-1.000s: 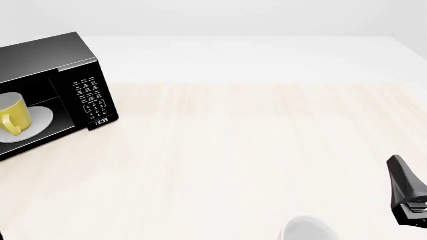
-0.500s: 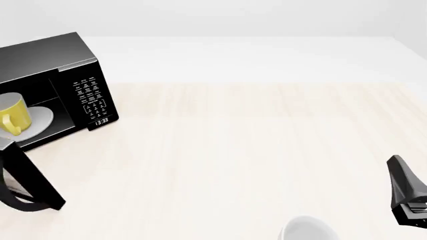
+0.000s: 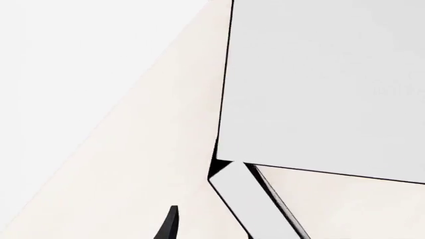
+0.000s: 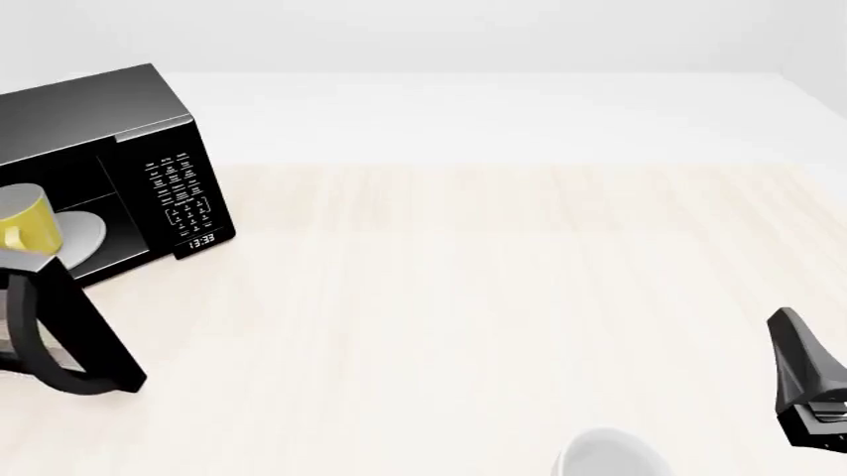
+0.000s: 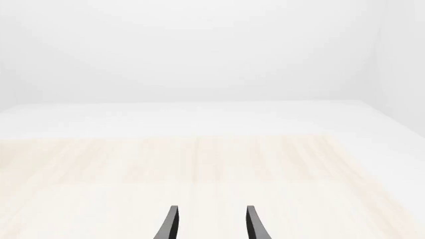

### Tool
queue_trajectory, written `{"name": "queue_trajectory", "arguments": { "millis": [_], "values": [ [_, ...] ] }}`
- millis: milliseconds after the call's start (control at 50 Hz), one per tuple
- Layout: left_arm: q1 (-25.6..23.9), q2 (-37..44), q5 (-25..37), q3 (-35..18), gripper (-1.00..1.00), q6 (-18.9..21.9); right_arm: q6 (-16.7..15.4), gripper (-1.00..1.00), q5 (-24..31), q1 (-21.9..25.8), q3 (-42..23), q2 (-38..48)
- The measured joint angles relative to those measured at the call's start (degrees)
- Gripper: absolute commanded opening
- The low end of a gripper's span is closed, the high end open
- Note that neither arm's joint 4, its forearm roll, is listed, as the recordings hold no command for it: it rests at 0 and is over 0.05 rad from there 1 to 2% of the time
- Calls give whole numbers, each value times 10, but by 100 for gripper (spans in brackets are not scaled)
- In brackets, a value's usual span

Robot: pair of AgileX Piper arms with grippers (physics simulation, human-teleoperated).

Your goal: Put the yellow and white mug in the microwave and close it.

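Observation:
The black microwave (image 4: 93, 114) stands at the far left of the table. Inside it, the yellow and white mug (image 4: 27, 226) sits upright on the white round plate (image 4: 85, 234). The black door (image 4: 82, 342) stands partly swung in front of the opening and hides the mug's lower edge. In the left wrist view my left gripper (image 3: 212, 224) is close against the door's pale panel (image 3: 319, 84); one fingertip (image 3: 171, 224) shows, spread wide, and the other is hidden behind the door's edge. My right gripper (image 4: 788, 323) hangs open and empty at the right edge (image 5: 211, 224).
A plain white-grey rounded vessel (image 4: 609, 454) sits at the table's front edge, just left of the right gripper. The light wood tabletop (image 4: 503, 297) stretches between the microwave and the right arm. The button panel (image 4: 179, 193) faces right of the opening.
The door has come into view from the lower left and swung toward the microwave's opening, now covering the mug's base. The right arm and the mug have stayed still.

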Motion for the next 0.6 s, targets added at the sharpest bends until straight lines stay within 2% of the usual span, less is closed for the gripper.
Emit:
{"name": "queue_trajectory", "arguments": {
  "millis": [600],
  "values": [
    [-60, 9, 11, -21, 100, -40, 0, 100, 0, 0, 0, 0]
  ]
}}
